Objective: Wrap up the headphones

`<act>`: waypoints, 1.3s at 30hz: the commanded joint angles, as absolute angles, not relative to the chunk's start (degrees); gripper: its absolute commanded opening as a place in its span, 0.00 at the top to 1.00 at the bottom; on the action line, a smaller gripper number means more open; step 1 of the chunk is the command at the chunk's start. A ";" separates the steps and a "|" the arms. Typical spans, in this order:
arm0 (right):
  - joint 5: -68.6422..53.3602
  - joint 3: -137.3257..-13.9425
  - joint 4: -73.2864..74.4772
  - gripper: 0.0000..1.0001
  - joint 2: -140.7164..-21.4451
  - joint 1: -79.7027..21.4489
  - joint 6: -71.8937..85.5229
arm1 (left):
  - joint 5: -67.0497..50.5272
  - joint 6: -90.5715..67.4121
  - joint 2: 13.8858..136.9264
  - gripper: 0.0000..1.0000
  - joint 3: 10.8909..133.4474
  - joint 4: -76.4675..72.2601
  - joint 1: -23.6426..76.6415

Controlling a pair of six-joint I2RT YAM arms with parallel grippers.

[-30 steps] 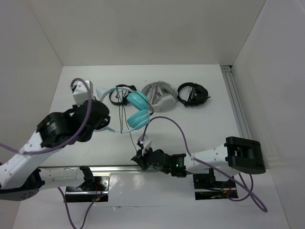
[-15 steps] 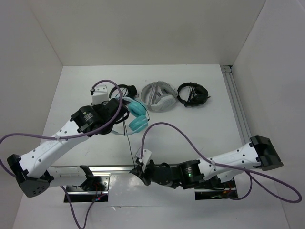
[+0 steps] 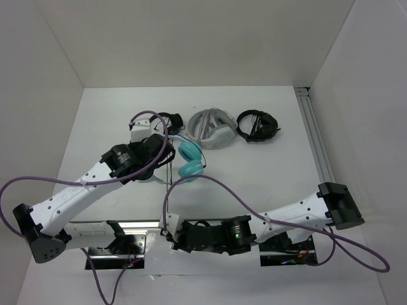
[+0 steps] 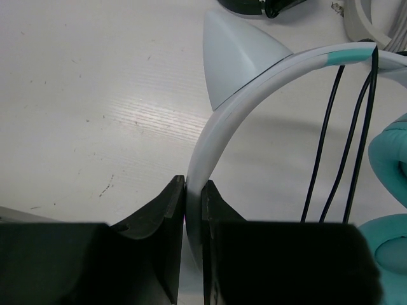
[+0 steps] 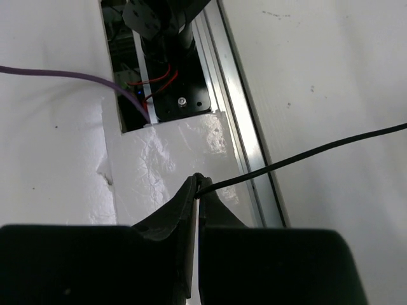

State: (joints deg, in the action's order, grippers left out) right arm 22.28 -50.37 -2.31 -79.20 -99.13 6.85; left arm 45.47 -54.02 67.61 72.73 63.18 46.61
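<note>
L gripper clamped the white headband of the headphones (teal cups hung over mid-table, white-grey headphones just behind). R gripper pinched the black cable, jaws almost touching, above the front rail; cable ran back to the headphones.

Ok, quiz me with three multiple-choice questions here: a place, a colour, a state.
1. Where does the left gripper hold the headphones? A white headband; B plug; C hinge.
2. Ear cups' colour? A red; B teal; C yellow.
3. The right gripper is: A open; B shut on the black cable; C shut on the headband.
Answers: A, the band sits inside its grip; B, the cups show teal; B, the cable is pinched at its tips.
</note>
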 commanded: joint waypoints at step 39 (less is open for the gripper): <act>59.42 -58.89 30.77 1.00 -68.20 -95.72 6.24 | 12.31 -29.63 59.42 1.00 68.47 64.16 59.24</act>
State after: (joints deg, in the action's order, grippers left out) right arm 58.61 -60.03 34.39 -70.61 -97.69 6.31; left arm 17.04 -29.76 62.65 65.89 61.69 58.96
